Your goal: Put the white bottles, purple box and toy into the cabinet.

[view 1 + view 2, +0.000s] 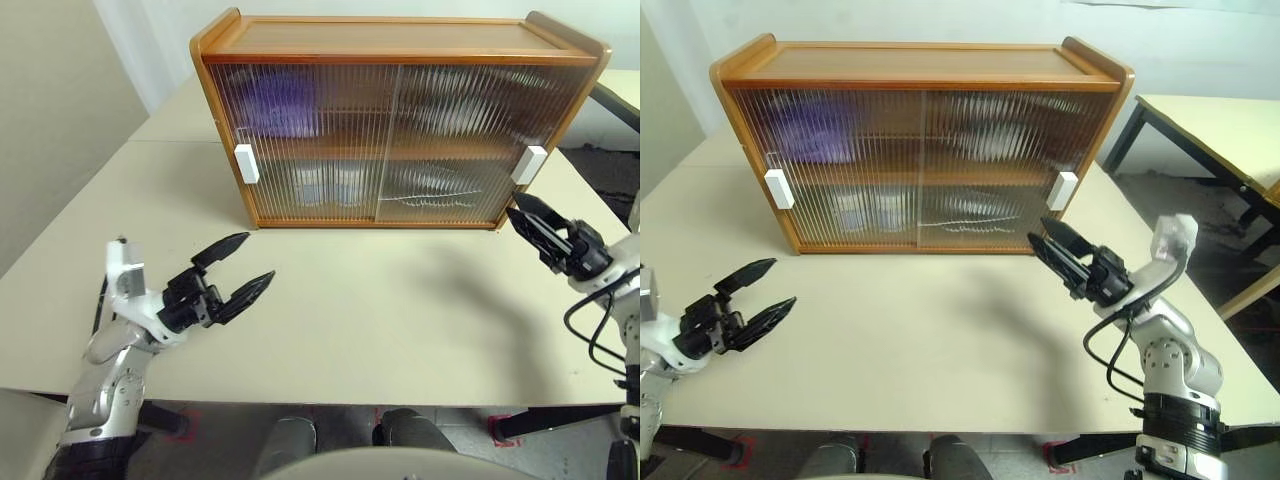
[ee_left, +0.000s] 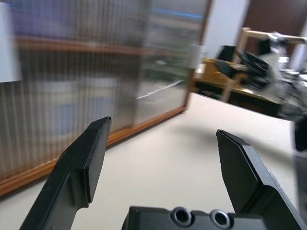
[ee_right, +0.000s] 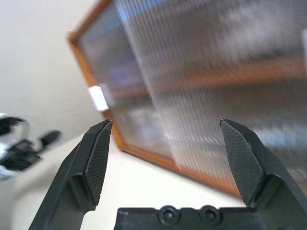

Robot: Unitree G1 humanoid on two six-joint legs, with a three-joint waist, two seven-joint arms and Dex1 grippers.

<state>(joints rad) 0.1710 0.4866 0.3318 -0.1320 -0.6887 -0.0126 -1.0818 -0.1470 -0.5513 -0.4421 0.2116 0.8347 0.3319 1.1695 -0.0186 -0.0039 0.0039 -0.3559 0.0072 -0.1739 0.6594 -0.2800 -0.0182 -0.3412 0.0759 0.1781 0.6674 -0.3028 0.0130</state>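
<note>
Behind the cabinet's [image 1: 400, 120] 2 closed ribbed translucent doors, the purple box [image 1: 282, 100] blurs on the upper shelf and the white bottles [image 1: 330, 187] below. Stowing looks finished. Left claw [image 1: 238, 268] and right claw [image 1: 1050, 247] gape empty over the smooth desk [image 1: 380, 320]; withdrawal remains.

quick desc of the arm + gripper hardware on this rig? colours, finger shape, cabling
Both arms are silver-grey metal with white wrist housings. The left gripper and right gripper each have two black, tapered, pointed fingers on a black base with two small screws. A black cable loops loosely beside the right forearm.
</note>
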